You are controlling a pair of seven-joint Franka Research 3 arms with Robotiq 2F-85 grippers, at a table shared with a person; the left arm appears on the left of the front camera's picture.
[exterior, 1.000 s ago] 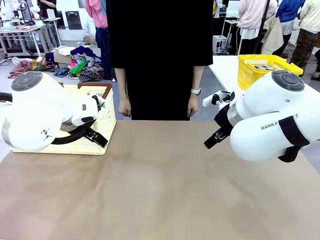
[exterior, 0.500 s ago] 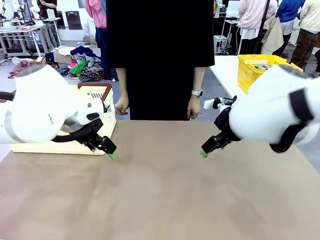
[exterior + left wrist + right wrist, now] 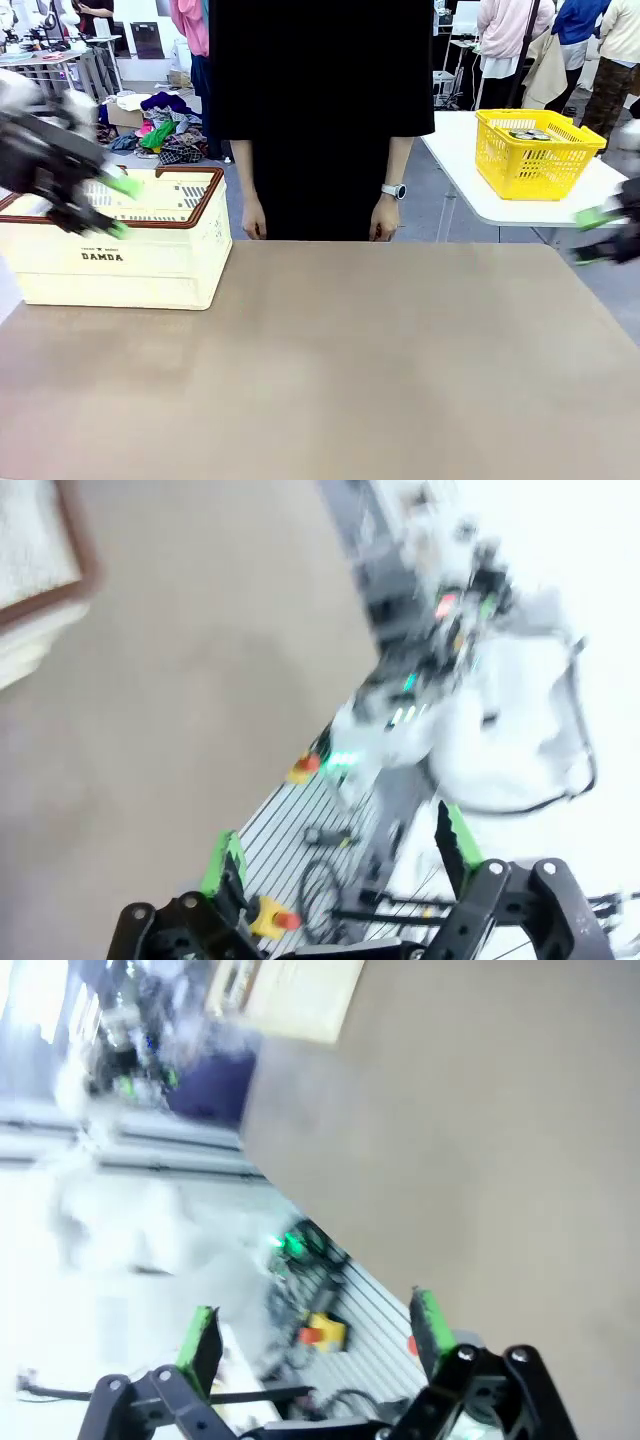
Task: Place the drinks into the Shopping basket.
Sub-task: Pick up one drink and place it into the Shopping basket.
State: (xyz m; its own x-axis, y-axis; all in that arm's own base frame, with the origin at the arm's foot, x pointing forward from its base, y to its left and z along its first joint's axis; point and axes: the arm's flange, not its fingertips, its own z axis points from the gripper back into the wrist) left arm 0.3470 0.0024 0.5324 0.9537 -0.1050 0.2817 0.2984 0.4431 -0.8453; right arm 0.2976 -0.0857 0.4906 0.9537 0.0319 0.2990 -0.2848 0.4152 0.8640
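Front camera: my side, across bench [image 3: 330, 380] to person [image 3: 320, 110]. Wrist cameras: down over bench's near edge, blurred. Left wrist shares basket [image 3: 110, 265] corner.

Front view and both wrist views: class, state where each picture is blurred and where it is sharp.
Front view: left tool and right tool smeared, Shopping basket and table crisp; left wrist view: background smeared, the tool itself fairly sharp; right wrist view: the same, with a streaked, washed-out background.
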